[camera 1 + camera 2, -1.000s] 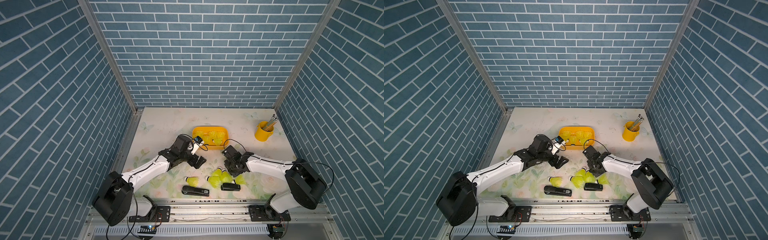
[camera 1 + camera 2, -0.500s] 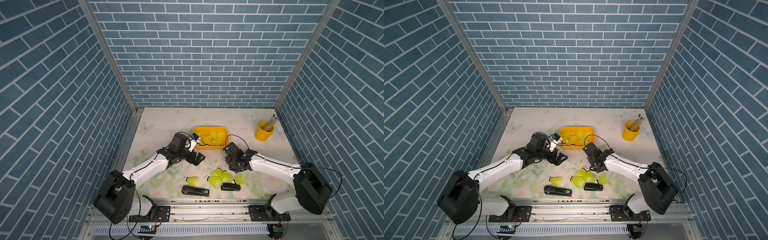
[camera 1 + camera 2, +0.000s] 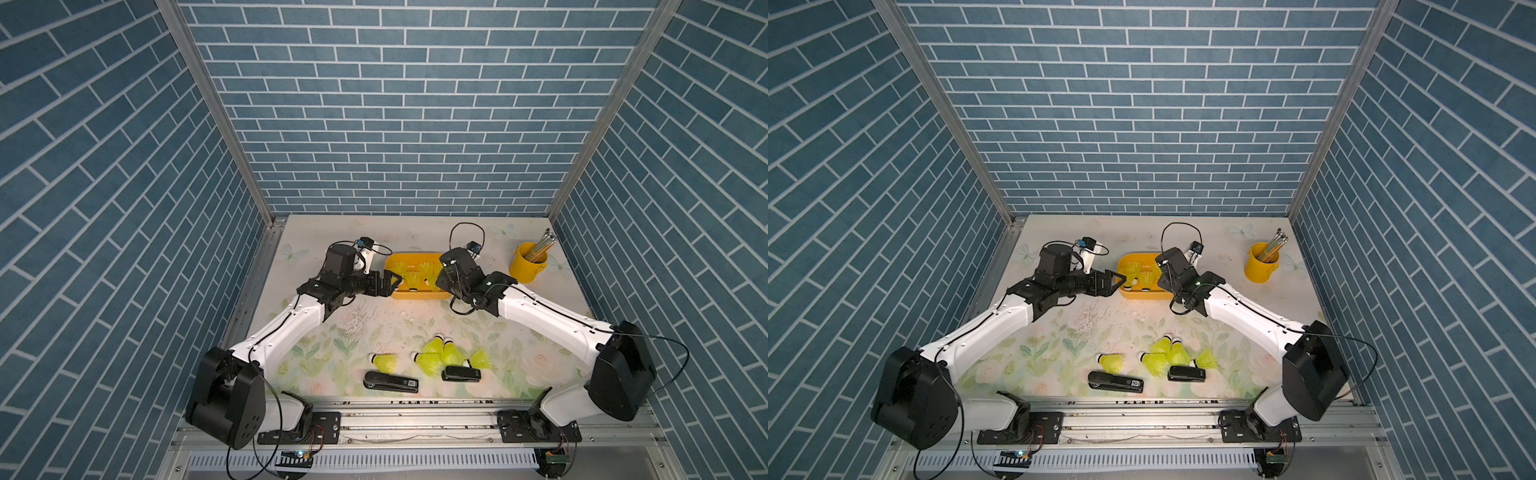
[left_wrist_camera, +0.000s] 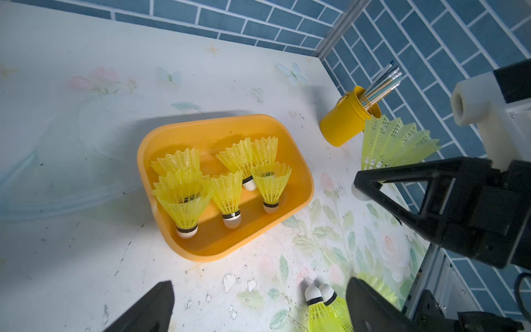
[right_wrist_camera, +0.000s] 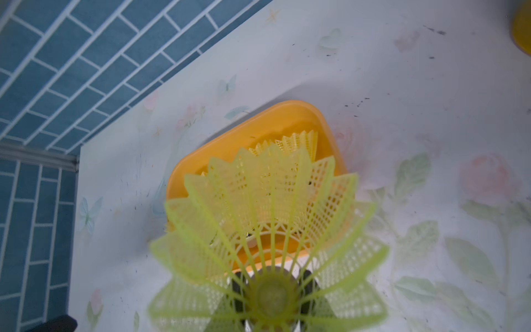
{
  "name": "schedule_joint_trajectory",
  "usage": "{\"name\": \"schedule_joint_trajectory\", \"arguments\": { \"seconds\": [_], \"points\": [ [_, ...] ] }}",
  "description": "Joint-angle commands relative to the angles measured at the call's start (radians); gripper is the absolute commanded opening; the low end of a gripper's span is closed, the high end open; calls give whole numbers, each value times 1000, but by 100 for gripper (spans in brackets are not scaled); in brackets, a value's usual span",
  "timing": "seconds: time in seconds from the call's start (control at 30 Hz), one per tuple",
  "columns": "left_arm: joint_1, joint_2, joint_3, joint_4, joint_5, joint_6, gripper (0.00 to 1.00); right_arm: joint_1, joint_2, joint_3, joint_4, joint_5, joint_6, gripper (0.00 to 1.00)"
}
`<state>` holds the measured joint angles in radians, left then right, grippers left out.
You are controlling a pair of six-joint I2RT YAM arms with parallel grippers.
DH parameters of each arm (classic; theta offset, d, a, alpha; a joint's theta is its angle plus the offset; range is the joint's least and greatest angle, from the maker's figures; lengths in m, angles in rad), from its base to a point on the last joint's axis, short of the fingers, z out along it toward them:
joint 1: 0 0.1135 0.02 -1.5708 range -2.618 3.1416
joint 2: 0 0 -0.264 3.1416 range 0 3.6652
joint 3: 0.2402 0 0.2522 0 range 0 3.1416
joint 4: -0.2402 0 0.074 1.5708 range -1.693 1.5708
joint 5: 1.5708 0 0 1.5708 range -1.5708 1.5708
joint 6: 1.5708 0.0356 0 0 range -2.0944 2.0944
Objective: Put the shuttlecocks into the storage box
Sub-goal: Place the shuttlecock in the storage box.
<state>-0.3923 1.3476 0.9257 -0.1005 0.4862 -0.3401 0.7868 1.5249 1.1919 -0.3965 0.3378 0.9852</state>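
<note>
Staplers among loose shuttlecocks; left gripper wide, right gripper tight on one, by storage box.

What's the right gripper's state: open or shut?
Shut on a shuttlecock. In the right wrist view the right gripper clamps its narrow end, and the skirt fans out toward the box.
</note>
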Motion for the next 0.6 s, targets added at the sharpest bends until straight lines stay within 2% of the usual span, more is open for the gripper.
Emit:
{"name": "schedule_joint_trajectory", "arguments": {
  "seconds": [0.0,0.23,0.4,0.57],
  "points": [
    [33,3,9,-14,-12,-69,99,-1,74,64,-5,-66,-230,10],
    [86,43,-19,4,10,-132,100,-1,212,184,-39,-164,-352,11],
    [96,82,-23,-1,31,-141,99,-2,308,268,-93,-194,-360,11],
    [98,94,-41,8,42,-135,100,-1,344,284,-105,-194,-352,11]
  ]
}}
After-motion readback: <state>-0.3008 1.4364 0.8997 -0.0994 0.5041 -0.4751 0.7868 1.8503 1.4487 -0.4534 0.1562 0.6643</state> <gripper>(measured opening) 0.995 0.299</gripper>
